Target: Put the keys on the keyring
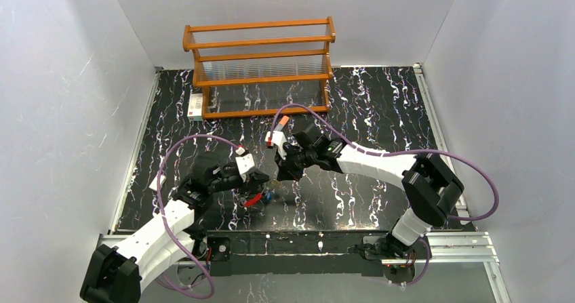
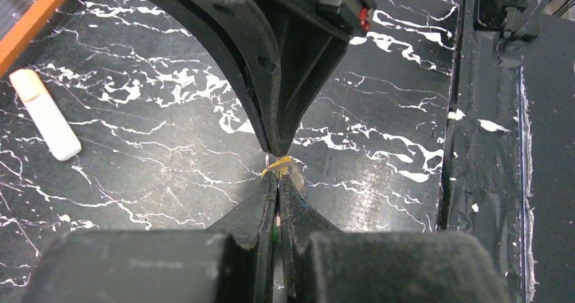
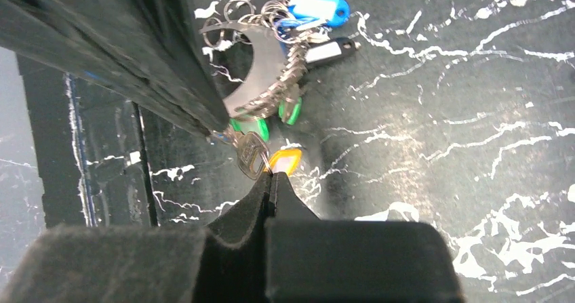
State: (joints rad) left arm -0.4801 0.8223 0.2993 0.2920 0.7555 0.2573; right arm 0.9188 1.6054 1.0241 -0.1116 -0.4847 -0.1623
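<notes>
Black, white-veined table (image 1: 380,181) lies under both arms, whose tips meet nose to nose. The right gripper (image 3: 271,175) is clenched on a yellow-headed key (image 3: 285,160). Just ahead of it the left gripper (image 2: 278,184) is pinched shut on a small silver loop, with green-headed keys beyond it, and the keyring (image 1: 252,199) shows its red section close beside that gripper.
</notes>
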